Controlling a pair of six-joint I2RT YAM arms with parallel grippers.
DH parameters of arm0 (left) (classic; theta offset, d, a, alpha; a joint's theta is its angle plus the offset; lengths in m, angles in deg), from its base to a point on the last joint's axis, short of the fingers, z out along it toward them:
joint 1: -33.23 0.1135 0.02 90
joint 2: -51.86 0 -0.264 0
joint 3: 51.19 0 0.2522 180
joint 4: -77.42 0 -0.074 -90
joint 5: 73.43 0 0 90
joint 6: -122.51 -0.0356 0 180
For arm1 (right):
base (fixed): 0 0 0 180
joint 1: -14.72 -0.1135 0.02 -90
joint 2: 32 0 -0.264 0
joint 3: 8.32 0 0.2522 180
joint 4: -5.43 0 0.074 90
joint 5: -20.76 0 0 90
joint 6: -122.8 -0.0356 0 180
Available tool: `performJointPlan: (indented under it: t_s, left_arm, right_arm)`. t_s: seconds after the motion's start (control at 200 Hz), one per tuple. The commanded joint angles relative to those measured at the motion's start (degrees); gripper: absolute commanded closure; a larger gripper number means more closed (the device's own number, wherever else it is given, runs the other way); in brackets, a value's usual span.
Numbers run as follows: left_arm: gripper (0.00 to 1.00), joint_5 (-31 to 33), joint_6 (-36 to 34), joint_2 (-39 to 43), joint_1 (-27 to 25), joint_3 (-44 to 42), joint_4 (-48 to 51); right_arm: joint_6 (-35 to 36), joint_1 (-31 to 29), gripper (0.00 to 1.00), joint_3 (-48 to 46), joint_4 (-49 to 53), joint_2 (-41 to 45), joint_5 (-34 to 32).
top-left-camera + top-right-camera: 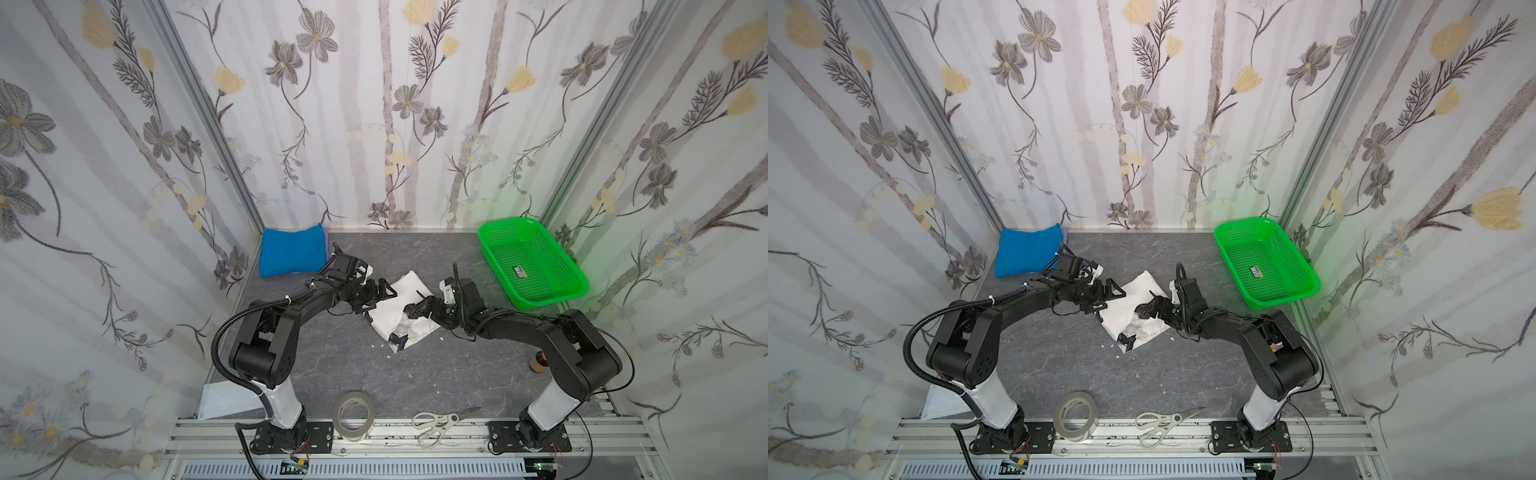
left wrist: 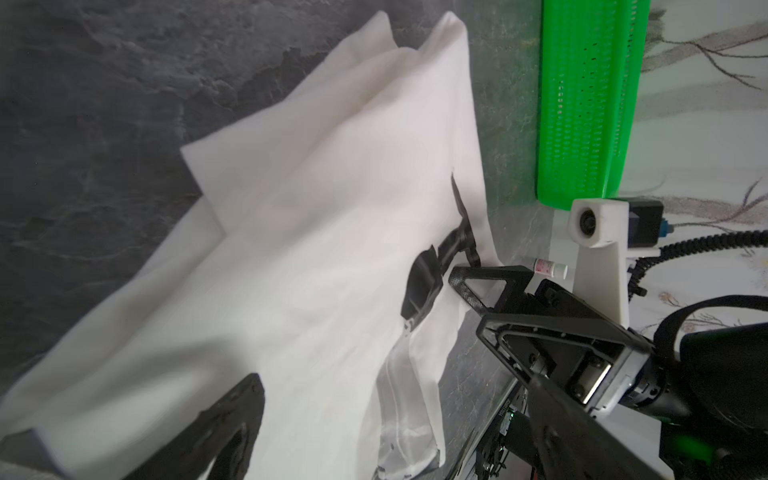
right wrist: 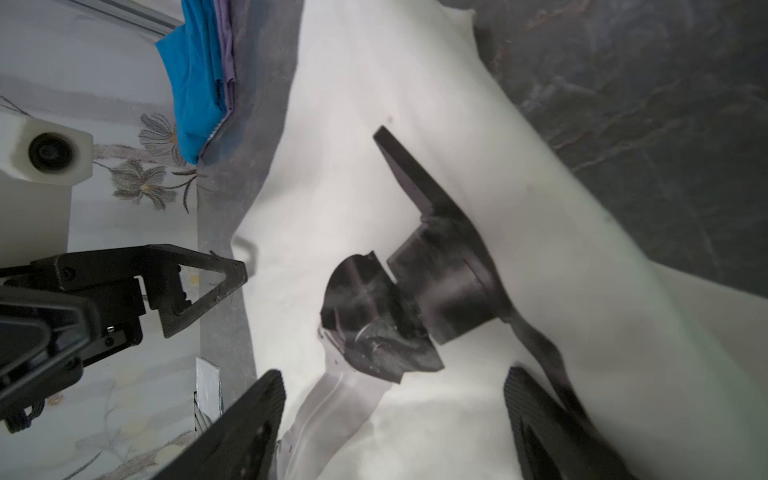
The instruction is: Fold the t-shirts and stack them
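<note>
- Left gripper (image 1: 376, 300) hangs with its jaws spread wide at the left edge of the white t-shirt (image 1: 405, 291), clamping nothing
- Right gripper (image 1: 417, 306) faces it from the opposite side, jaws likewise apart above the cloth and pinching nothing; its fingers (image 3: 249, 424) frame the print in the right wrist view
- White t-shirt lies loosely folded and rumpled mid-way across the grey marbled table (image 1: 374, 374), between both grippers
- Its black-and-grey print (image 3: 415, 291) shows broken-up dark shapes, with no lettering that can be read
- Blue t-shirt (image 1: 291, 251) sits folded in the far left corner, well apart from the white one, with a purple edge (image 3: 226, 50) beside it
- Green basket (image 1: 497, 268) stands at the far right; a small label (image 1: 520, 272) lies inside, its writing too small to read
- Tape roll (image 1: 355, 395) and white-handled scissors (image 1: 451, 417) lie at the near edge, with no brand legible
</note>
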Motion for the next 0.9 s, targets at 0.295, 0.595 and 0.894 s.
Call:
performJointPlan:
  t_s: [0.295,0.595,0.894]
  left_arm:
    - [0.0,-0.39,2.95,-1.44,1.4,-0.12,-6.33]
    - [0.0,-1.36,4.13,-4.56,3.76,-0.57,-7.56]
    - [0.0,-2.32,5.29,-6.51,4.4,0.0,-9.47]
  right_arm:
    - [3.31,-13.11,0.16,5.78,-1.69,2.67,2.39]
    - [-2.59,-21.44,0.17,2.69,-10.34,-3.29,6.53]
    - [-3.23,-23.92,0.18,-2.01,-10.53,-3.19,8.12]
